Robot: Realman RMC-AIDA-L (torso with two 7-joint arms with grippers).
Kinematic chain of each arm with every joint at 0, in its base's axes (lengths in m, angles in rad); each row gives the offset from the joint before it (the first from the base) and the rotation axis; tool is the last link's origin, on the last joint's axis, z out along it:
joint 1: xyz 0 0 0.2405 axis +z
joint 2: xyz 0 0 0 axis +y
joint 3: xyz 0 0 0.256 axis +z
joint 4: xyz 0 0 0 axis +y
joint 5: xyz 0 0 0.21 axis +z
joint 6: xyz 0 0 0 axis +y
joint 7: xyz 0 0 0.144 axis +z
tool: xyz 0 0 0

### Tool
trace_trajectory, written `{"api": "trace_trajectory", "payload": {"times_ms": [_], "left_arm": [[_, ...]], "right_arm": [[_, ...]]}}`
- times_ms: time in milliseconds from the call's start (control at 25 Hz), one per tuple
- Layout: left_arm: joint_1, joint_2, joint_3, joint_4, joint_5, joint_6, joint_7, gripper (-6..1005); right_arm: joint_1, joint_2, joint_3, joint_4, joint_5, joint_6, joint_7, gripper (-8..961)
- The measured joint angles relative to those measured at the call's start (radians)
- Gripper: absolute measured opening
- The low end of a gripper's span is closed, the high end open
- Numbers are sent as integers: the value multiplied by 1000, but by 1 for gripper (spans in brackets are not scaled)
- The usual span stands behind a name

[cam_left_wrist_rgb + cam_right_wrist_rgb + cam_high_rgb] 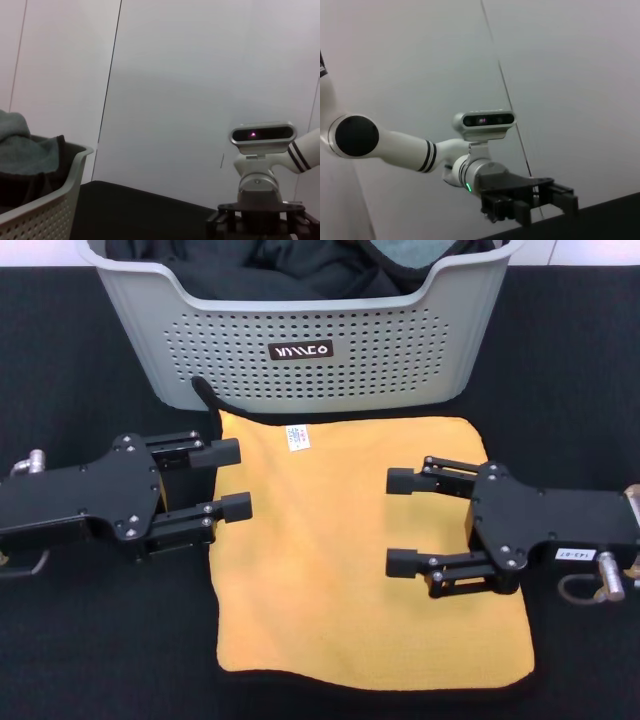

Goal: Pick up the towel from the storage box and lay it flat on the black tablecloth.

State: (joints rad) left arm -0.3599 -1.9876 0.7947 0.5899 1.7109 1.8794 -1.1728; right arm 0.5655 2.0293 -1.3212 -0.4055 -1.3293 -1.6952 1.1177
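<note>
The orange-yellow towel (340, 550) with black edge trim and a small white tag lies spread flat on the black tablecloth (90, 640), in front of the light grey storage box (310, 350). One far corner is folded up against the box. My left gripper (232, 480) is open at the towel's left edge. My right gripper (402, 522) is open over the towel's right half. Both hold nothing. The left wrist view shows the box's rim (55, 192) and the right gripper (260, 222). The right wrist view shows the left gripper (530, 205).
The box holds bunched black cloths (290, 270) and a grey-green cloth (415, 250); the grey-green cloth also shows in the left wrist view (20, 145). A white wall stands behind the table.
</note>
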Motion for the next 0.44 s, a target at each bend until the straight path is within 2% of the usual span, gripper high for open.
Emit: {"api": "trace_trajectory", "payload": {"times_ms": [200,440], "left_arm": [[-4,11,2,0,5,4,-6,594],[-2,12,2,0,7,5,-1,595]], "right_arm": [[5,0,-38,6,57,21,1,872],[0,0,-44,6,76,40,-2,873]]}}
